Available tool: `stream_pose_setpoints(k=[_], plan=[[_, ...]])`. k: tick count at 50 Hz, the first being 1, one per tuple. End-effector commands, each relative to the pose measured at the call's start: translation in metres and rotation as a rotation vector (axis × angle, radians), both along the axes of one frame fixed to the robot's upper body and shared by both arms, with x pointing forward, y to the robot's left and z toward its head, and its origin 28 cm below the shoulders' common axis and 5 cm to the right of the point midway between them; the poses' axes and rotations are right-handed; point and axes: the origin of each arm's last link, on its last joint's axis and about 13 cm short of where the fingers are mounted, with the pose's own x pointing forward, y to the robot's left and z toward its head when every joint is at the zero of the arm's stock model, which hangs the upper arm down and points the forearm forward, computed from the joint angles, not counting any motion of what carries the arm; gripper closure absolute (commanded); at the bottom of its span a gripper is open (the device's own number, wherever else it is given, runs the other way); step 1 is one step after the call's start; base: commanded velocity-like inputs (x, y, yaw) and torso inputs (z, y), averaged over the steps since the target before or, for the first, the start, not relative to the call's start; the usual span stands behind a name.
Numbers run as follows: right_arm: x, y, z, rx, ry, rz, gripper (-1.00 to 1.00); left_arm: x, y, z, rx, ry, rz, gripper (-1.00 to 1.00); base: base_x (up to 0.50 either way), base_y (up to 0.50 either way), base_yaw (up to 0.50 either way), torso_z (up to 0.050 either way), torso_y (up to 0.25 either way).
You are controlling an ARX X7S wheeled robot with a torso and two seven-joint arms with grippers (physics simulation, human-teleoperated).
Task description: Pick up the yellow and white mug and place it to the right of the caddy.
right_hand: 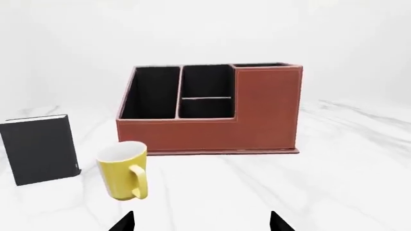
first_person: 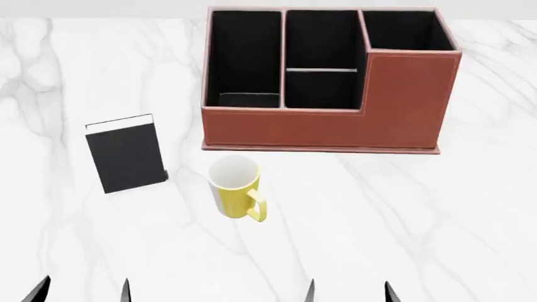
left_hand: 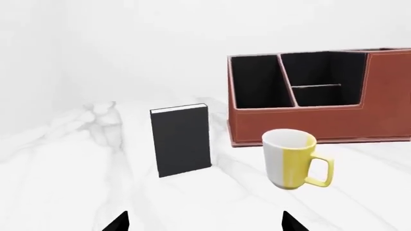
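The yellow and white mug (first_person: 233, 187) stands upright on the marble table just in front of the caddy's left end, handle toward me. It also shows in the left wrist view (left_hand: 290, 159) and the right wrist view (right_hand: 123, 170). The reddish-brown caddy (first_person: 336, 126) sits behind it, with black-lined compartments; it shows in the left wrist view (left_hand: 308, 122) and right wrist view (right_hand: 212, 130). My left gripper (first_person: 82, 290) and right gripper (first_person: 348, 292) are both open and empty near the table's front edge, well short of the mug. Only their black fingertips (left_hand: 119, 224) (right_hand: 125, 224) show.
An upright black book with a white edge (first_person: 126, 153) stands left of the mug, also in the left wrist view (left_hand: 181, 139) and right wrist view (right_hand: 40, 149). The white marble table (first_person: 436, 220) stretches bare to the right of the caddy.
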Motion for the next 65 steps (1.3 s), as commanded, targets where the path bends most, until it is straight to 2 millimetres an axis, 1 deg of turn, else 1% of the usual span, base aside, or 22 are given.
stream_pose_setpoints(k=[1, 2, 4, 10, 11, 13, 14, 15, 16, 18, 19, 20, 22, 31, 39, 42, 47, 51, 56, 58, 61, 65], plan=[[-0.014, 0.005, 0.049, 0.044, -0.154, 0.064, -1.0, -0.009, -0.002, 0.035, 0.096, -0.114, 0.022, -1.0, 0.0, 0.0, 0.0, 0.0, 0.0], [-0.015, 0.005, 0.054, 0.042, -0.167, 0.066, -1.0, -0.012, -0.002, 0.04, 0.111, -0.131, 0.028, -1.0, 0.0, 0.0, 0.0, 0.0, 0.0], [-0.023, 0.003, 0.07, 0.05, -0.219, 0.074, -1.0, -0.021, 0.001, 0.06, 0.137, -0.18, 0.05, -1.0, 0.0, 0.0, 0.0, 0.0, 0.0], [-0.036, -0.001, 0.092, 0.019, -0.274, 0.093, -1.0, -0.038, 0.008, 0.096, 0.172, -0.289, 0.087, -1.0, 0.0, 0.0, 0.0, 0.0, 0.0], [-0.041, -0.001, 0.106, 0.003, -0.296, 0.127, -1.0, -0.05, 0.01, 0.113, 0.191, -0.353, 0.107, -1.0, 0.0, 0.0, 0.0, 0.0, 0.0], [-0.044, -0.002, 0.115, -0.002, -0.309, 0.137, -1.0, -0.053, 0.009, 0.119, 0.212, -0.374, 0.112, -1.0, 0.0, 0.0, 0.0, 0.0, 0.0], [-0.055, 0.014, 0.15, 0.022, -0.44, 0.292, -1.0, -0.082, 0.02, 0.142, 0.276, -0.51, 0.214, -1.0, 0.0, 0.0, 0.0, 0.0, 0.0], [-0.061, 0.021, 0.168, 0.076, -0.517, 0.414, -1.0, -0.087, 0.018, 0.148, 0.272, -0.53, 0.219, -1.0, 0.0, 0.0, 0.0, 0.0, 0.0], [-0.064, 0.02, 0.175, 0.083, -0.481, 0.471, -1.0, -0.086, 0.017, 0.148, 0.271, -0.53, 0.218, -1.0, 0.0, 0.0, 0.0, 0.0, 0.0], [-0.063, 0.0, 0.186, -0.096, -0.501, 0.316, -1.0, -0.086, 0.016, 0.148, 0.274, -0.529, 0.214, -1.0, 0.0, 0.0, 0.0, 0.0, 0.0], [-0.062, 0.001, 0.19, -0.099, -0.524, 0.23, -1.0, -0.086, 0.016, 0.149, 0.273, -0.529, 0.212, -1.0, 0.0, 0.0, 0.0, 0.0, 0.0], [-0.062, 0.004, 0.194, -0.105, -0.545, 0.226, -1.0, -0.086, 0.016, 0.148, 0.271, -0.529, 0.212, -1.0, 0.0, 0.0, 0.0, 0.0, 0.0], [-0.07, 0.007, 0.18, -0.137, -0.435, 0.288, -1.0, -0.086, 0.016, 0.148, 0.27, -0.529, 0.212, -1.0, 0.0, 0.0, 0.0, 0.0, 0.0], [-0.073, 0.011, 0.179, -0.135, -0.438, 0.318, -1.0, -0.086, 0.017, 0.149, 0.273, -0.531, 0.221, -1.0, 0.0, 0.0, 0.0, 0.0, 0.0], [-0.075, 0.012, 0.19, -0.158, -0.465, 0.329, -1.0, -0.087, 0.019, 0.149, 0.274, -0.538, 0.235, -1.0, 0.0, 0.0, 0.0, 0.0, 0.0], [-0.082, 0.014, 0.194, -0.128, -0.492, 0.336, -1.0, -0.088, 0.019, 0.149, 0.276, -0.542, 0.239, -1.0, 0.0, 0.0, 0.0, 0.0, 0.0], [-0.083, 0.009, 0.208, -0.067, -0.56, 0.342, -1.0, -0.091, 0.02, 0.149, 0.277, -0.566, 0.283, -1.0, 0.0, 0.0, 0.0, 0.0, 0.0], [-0.085, 0.003, 0.223, -0.049, -0.611, 0.348, -1.0, -0.097, 0.024, 0.149, 0.28, -0.605, 0.348, -1.0, 0.0, 0.0, 0.0, 0.0, 0.0], [-0.088, -0.003, 0.233, -0.037, -0.641, 0.348, -1.0, -0.11, 0.032, 0.147, 0.281, -0.653, 0.447, -1.0, 0.0, 0.0, 0.0, 0.0, 0.0], [-0.09, -0.005, 0.237, -0.025, -0.654, 0.351, -1.0, -0.121, 0.039, 0.147, 0.278, -0.683, 0.554, -1.0, 0.0, 0.0, 0.0, 0.0, 0.0], [-0.091, -0.006, 0.241, 0.004, -0.672, 0.354, -1.0, -0.129, 0.045, 0.145, 0.264, -0.679, 0.627, -1.0, 0.0, 0.0, 0.0, 0.0, 0.0], [-0.094, -0.007, 0.246, 0.069, -0.692, 0.353, -1.0, -0.147, 0.054, 0.145, 0.2, -0.698, 0.768, -1.0, 0.0, 0.0, 0.0, 0.0, 0.0]])
